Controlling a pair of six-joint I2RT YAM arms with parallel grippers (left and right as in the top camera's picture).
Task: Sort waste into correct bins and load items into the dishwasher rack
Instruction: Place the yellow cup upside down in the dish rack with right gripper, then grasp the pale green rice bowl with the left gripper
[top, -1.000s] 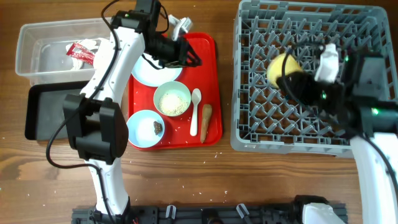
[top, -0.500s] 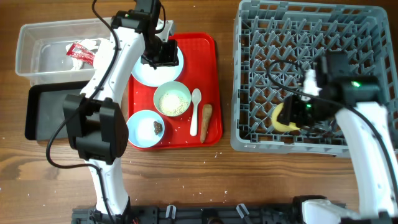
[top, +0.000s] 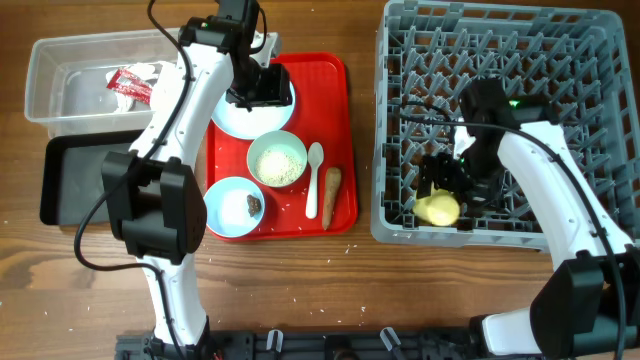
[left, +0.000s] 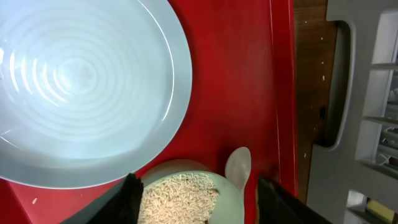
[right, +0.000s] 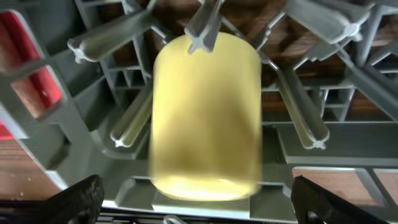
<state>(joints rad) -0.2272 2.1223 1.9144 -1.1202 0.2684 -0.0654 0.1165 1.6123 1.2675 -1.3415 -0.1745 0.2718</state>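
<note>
The yellow cup (top: 438, 209) lies on its side between pegs at the front left of the grey dishwasher rack (top: 500, 40). In the right wrist view the cup (right: 205, 112) is blurred, and my right gripper (right: 205, 208) is open with its fingers wide on either side of it. My left gripper (top: 264, 98) is open and empty, hovering over the pale blue plate (top: 240, 115) and the green bowl of rice (top: 277, 160). In the left wrist view its fingers (left: 202, 205) straddle the rice bowl (left: 180, 196), with the plate (left: 81, 93) and the white spoon (left: 238, 167) nearby.
On the red tray (top: 335, 80) are a blue bowl (top: 225, 210) with a dark lump (top: 253, 203), the white spoon (top: 314, 180) and a brown root piece (top: 331, 195). The clear tub (top: 60, 60) holds a red sauce packet (top: 130, 85). The black tray (top: 75, 185) lies in front of it.
My right arm has carried the yellow cup down to the rack's front left corner and opened, leaving it among the pegs. The left gripper has shifted slightly left over the plate.
</note>
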